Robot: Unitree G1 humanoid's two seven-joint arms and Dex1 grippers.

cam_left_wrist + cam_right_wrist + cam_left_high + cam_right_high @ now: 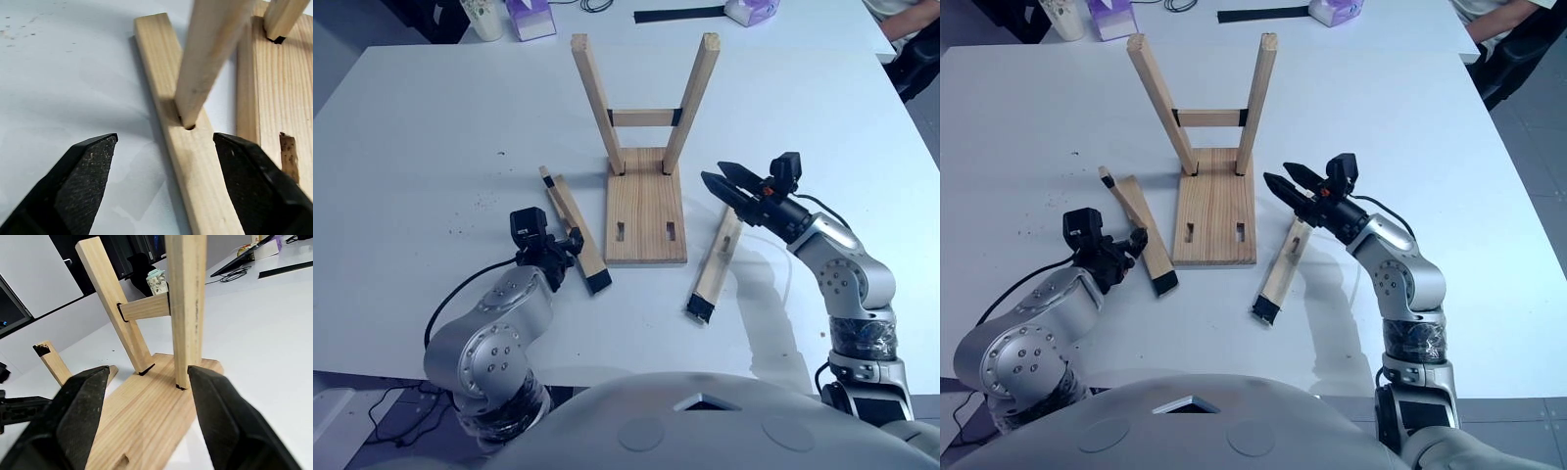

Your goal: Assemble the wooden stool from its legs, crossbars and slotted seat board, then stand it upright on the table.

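Step, I judged: last two legs; board (646, 211) slots (620, 231) were empty | my left tool (570, 243) straddled left leg (590, 262) beside board, spread | right tool (715, 172) hung spread over right leg (715, 269), board's other side | next likely: pinch, lift.

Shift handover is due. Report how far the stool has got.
Done: two legs joined by a crossbar stand in the seat board at its far end. In hand: nothing; left gripper open astride the left loose leg, right gripper open near the right loose leg. Left: fill the two near slots, stand it upright.
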